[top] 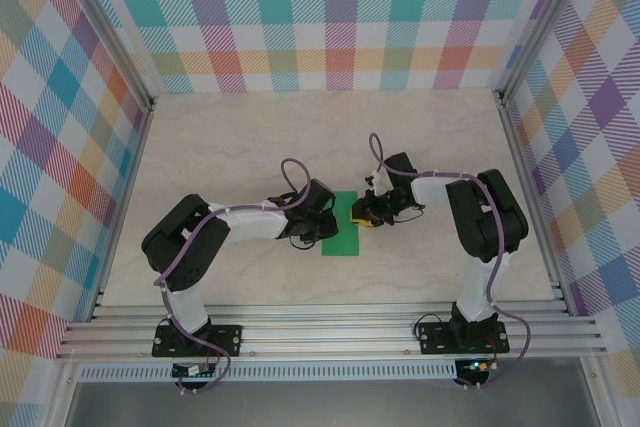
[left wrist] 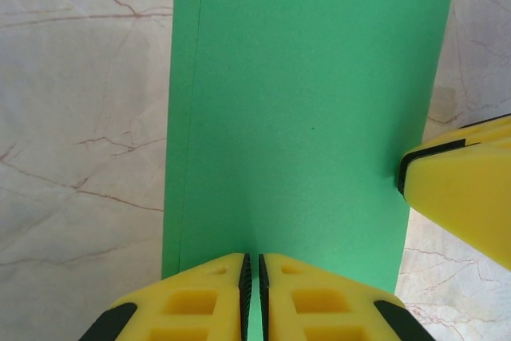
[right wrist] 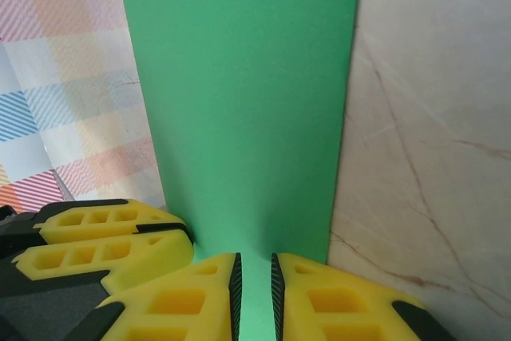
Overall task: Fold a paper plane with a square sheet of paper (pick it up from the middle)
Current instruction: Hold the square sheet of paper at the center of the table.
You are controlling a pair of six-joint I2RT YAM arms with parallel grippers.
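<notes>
So we've got the green sheet (top: pixel 341 232) as a narrow strip at mid-table (top: pixel 250 147) btw. both arms, prob. halved already. Left gripper (left wrist: pixel 252 293) and right gripper (right wrist: pixel 254 293) each rest on top of it, jaws nearly together. Nose and wing folds look left, no dart yet.

Green sheet (top: pixel 340 234) on pale marble table (top: pixel 230 147)

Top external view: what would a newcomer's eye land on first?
The bright green paper, a narrow strip at the middle of the pale marbled table, stands out first. The left tool and the right tool each rest on top of it, their yellow fingers nearly closed. Loud multicoloured checked walls ring the table.
</notes>
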